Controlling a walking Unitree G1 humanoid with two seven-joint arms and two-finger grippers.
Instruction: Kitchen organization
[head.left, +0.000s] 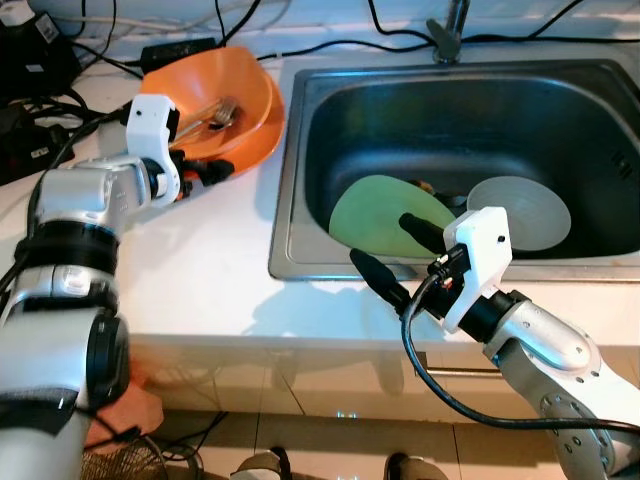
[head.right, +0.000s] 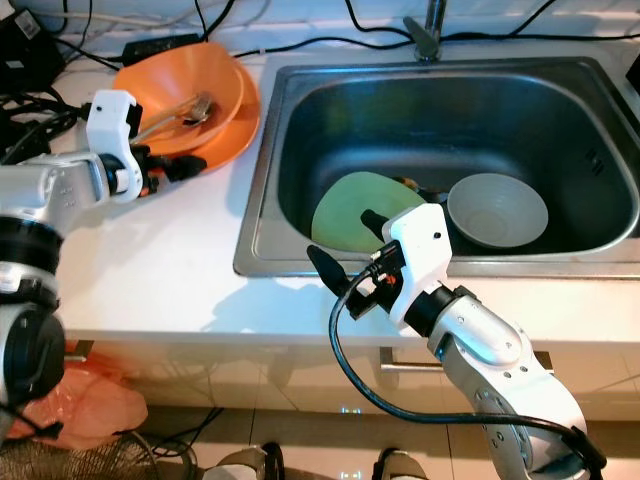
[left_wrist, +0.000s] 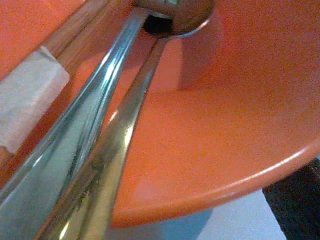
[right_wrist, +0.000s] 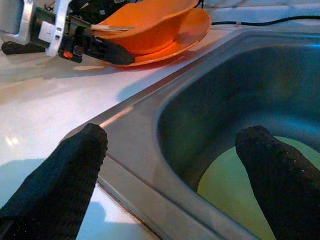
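An orange bowl (head.left: 235, 85) stands on an orange plate (head.left: 262, 140) on the white counter (head.left: 200, 270), left of the steel sink (head.left: 290, 200). Metal cutlery (head.left: 218, 112) and a wooden stick lie in the bowl, their handles pointing toward my left wrist. My left gripper (head.left: 212, 171) sits low against the near rim of the orange dishes. In the sink lie a pale green plate (head.left: 375, 215) and a grey bowl (head.left: 525, 210). My right gripper (head.left: 380, 237) is open and straddles the sink's front rim, one finger over the counter and one over the green plate (right_wrist: 225, 175).
A faucet (head.left: 447, 35) rises behind the sink. Black cables and a power adapter (head.left: 175, 47) run along the back of the counter, with dark gear at the far left (head.left: 30, 60). An orange bag (head.right: 95, 405) lies on the floor below the counter edge.
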